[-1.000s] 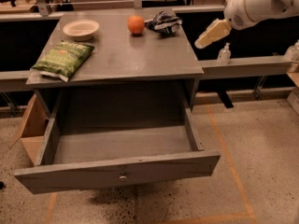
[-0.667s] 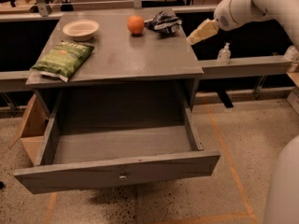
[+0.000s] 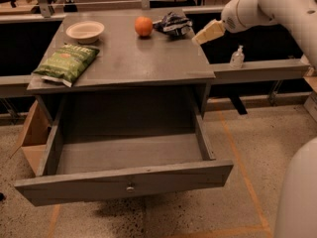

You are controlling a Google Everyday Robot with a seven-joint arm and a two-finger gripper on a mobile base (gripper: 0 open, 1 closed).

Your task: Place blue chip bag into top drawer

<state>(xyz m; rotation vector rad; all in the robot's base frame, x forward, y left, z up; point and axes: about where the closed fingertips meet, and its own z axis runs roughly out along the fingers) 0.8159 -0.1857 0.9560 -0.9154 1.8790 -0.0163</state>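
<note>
The blue chip bag (image 3: 173, 23) lies crumpled at the back right of the grey table top (image 3: 124, 58), just right of an orange (image 3: 143, 26). The top drawer (image 3: 124, 182) is pulled fully open below the table, its inside bare, with a small round knob (image 3: 130, 187) on its front panel. My gripper (image 3: 200, 36) hangs on the white arm (image 3: 267, 6) at the table's right edge, a little right of and in front of the bag, apart from it and holding nothing.
A flat green chip bag (image 3: 66, 63) lies at the table's left front. A white bowl (image 3: 85, 31) stands at the back left. A small clear bottle (image 3: 237, 57) stands on a ledge to the right. A cardboard box (image 3: 29, 138) sits left of the drawer.
My gripper has moved left and slightly down, from off the table's right side towards the blue chip bag. The bag, the orange and the drawer have not moved.
</note>
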